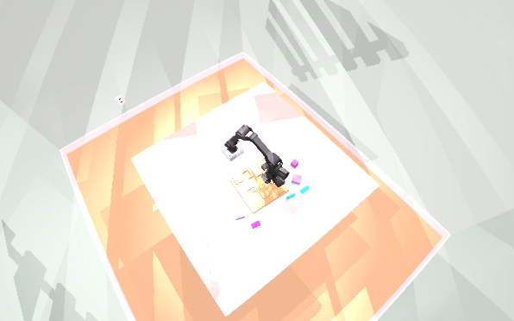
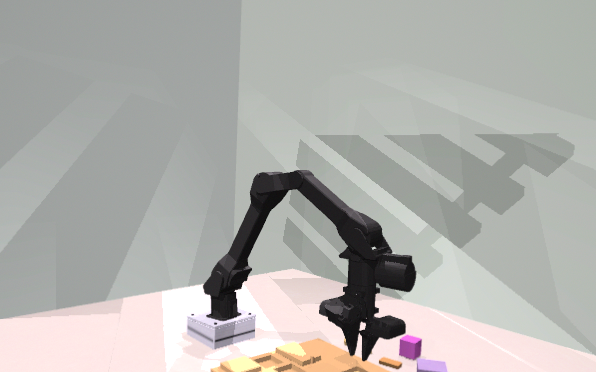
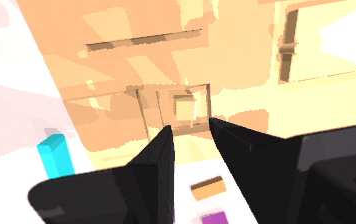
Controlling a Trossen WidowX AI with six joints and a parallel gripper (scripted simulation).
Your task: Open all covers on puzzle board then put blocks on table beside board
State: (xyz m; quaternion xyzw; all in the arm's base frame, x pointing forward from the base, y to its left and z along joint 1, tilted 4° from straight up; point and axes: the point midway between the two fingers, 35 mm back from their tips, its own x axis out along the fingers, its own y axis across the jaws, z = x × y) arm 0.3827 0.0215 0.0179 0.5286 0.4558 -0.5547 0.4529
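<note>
The gripper point(image 3: 189, 131) is hanging partly open and holding nothing, right above a pale block point(image 3: 184, 108) sitting in its well on the puzzle board point(image 3: 129, 20). Several blocks, like the cyan block point(image 3: 55, 155), are lying on the table beside the board, so this one looks like it is waiting to come out.

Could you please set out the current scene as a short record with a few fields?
arm: black, bent over the far side of the puzzle board
end effector: partly open, holding nothing, fingers pointing down at the board
below end effector: open well with a pale block inside
blocks off the board: magenta cube, lilac block, cyan block
other: small orange piece on the table beside the board
</note>
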